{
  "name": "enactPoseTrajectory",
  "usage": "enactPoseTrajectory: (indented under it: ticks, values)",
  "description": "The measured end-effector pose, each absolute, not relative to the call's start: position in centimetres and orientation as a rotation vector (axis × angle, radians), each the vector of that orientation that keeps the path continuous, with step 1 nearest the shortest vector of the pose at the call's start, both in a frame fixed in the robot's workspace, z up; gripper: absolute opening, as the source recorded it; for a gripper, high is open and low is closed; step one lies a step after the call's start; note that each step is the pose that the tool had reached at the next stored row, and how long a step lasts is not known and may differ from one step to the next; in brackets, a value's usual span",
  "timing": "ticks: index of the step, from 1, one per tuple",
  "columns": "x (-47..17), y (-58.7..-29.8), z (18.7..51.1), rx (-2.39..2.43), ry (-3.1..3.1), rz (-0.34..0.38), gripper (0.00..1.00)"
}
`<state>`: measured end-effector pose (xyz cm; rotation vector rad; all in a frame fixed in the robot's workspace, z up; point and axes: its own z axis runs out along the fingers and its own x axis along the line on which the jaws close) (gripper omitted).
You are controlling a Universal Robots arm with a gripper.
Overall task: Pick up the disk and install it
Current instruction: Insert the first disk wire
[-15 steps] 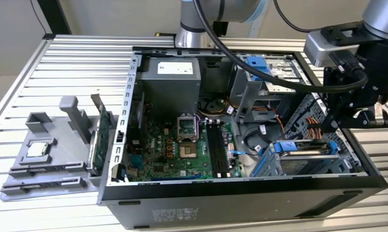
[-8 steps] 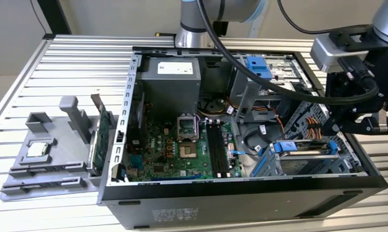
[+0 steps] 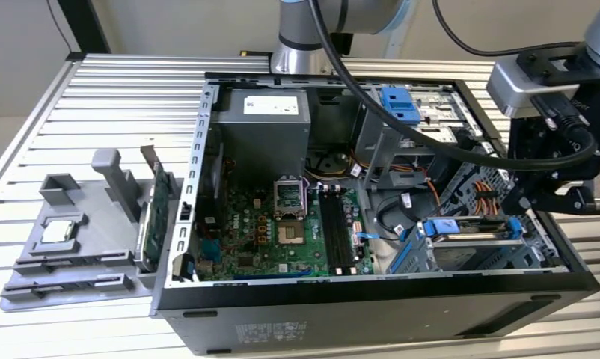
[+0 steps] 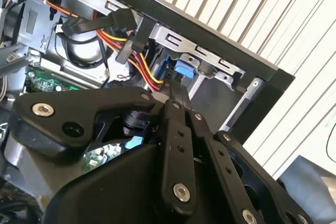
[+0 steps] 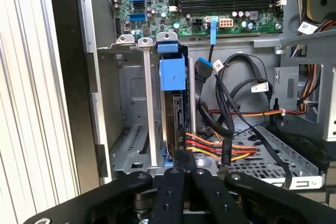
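Exterior view: the disk (image 3: 467, 229) stands on edge in the drive cage (image 3: 479, 258), lower right of frame. Second wrist view: the gripper (image 4: 173, 85) has its fingers together. First wrist view: its tips are just short of the disk's end. Best to push straight along the slot, clear of the cables (image 5: 231, 153).

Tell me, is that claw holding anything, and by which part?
Apparently nothing: the gripper looks closed on itself, while the disk stands on edge in the cage.

Ribbed metal table (image 3: 100, 86), open computer case (image 3: 380, 321) on it, grey fixture tray (image 3: 75, 280) beside
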<state>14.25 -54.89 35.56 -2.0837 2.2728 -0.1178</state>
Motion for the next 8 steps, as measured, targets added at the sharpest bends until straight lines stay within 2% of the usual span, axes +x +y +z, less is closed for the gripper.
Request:
enactPoseTrajectory:
  ticks: [8]
  values:
    - [13.8, -55.0, 34.4, -2.084, 2.273, -0.118, 0.00]
